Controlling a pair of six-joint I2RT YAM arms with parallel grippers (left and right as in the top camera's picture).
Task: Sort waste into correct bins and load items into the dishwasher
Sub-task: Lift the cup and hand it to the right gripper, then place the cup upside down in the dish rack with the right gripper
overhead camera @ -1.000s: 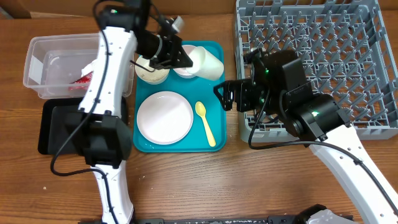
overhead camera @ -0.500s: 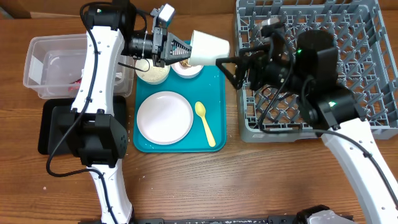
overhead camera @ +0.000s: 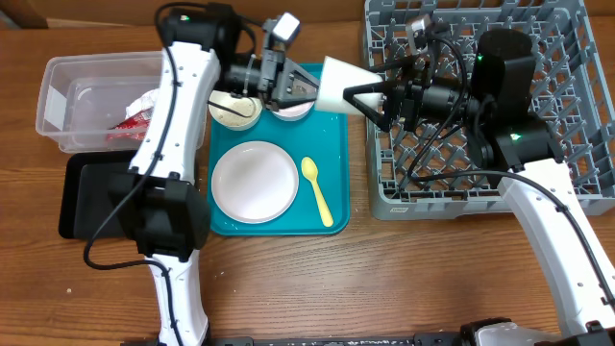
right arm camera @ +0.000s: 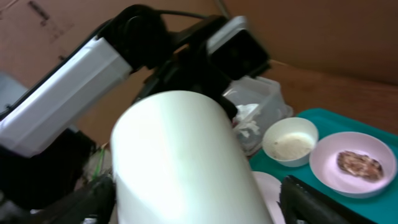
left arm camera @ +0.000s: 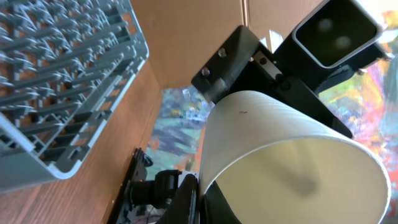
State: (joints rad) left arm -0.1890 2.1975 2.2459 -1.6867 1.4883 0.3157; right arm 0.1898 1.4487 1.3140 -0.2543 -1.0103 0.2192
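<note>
The small white cup (overhead camera: pixel 336 82) hangs on its side in the air over the teal tray's far right corner. My left gripper (overhead camera: pixel 306 88) is shut on its rim; the left wrist view shows the fingers (left arm camera: pixel 186 202) pinching the rim of the cup (left arm camera: pixel 267 143). My right gripper (overhead camera: pixel 363 101) is open, its fingers standing either side of the cup's base. In the right wrist view the cup (right arm camera: pixel 180 162) fills the space between the two fingers (right arm camera: pixel 314 199). The grey dish rack (overhead camera: pixel 500 96) is just right of the cup.
The teal tray (overhead camera: pixel 336 207) holds a round plate (overhead camera: pixel 255 181), a yellow spoon (overhead camera: pixel 317 187), a bowl of rice (overhead camera: pixel 235 108) and a bowl with a brown clump (overhead camera: pixel 288 106). The clear tub (overhead camera: pixel 72 101) holds a red wrapper (overhead camera: pixel 130 123). The black tray (overhead camera: pixel 86 197) lies below it.
My left gripper has lifted the cup off the tray and carried it right toward the rack. My right gripper has swung up and forward, and its fingers now straddle the cup's base.
</note>
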